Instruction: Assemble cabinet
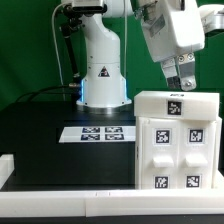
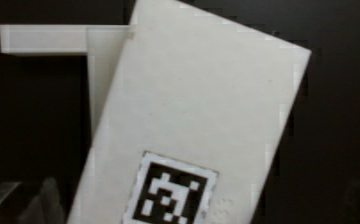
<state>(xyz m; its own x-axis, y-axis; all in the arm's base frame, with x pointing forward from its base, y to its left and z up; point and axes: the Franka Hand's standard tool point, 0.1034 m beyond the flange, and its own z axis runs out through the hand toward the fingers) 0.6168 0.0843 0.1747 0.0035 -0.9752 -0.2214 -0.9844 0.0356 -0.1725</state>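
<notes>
The cabinet [image 1: 175, 140] is a large white box standing upright on the black table at the exterior view's right. Its front carries several black-and-white tags on what look like drawer blocks, and one tag [image 1: 174, 103] lies on its top. My gripper [image 1: 180, 82] hangs just above the cabinet's top, near the top tag, with its fingers wide apart and nothing between them. In the wrist view the cabinet's flat white top [image 2: 195, 100] fills the frame at a slant, with its tag [image 2: 168, 192] close to the camera. The fingertips barely show there.
The marker board [image 1: 100, 133] lies flat on the table in front of the robot base [image 1: 103, 75]. The white raised border [image 1: 60, 180] runs along the table's near edge, and a piece of it shows in the wrist view [image 2: 52, 40].
</notes>
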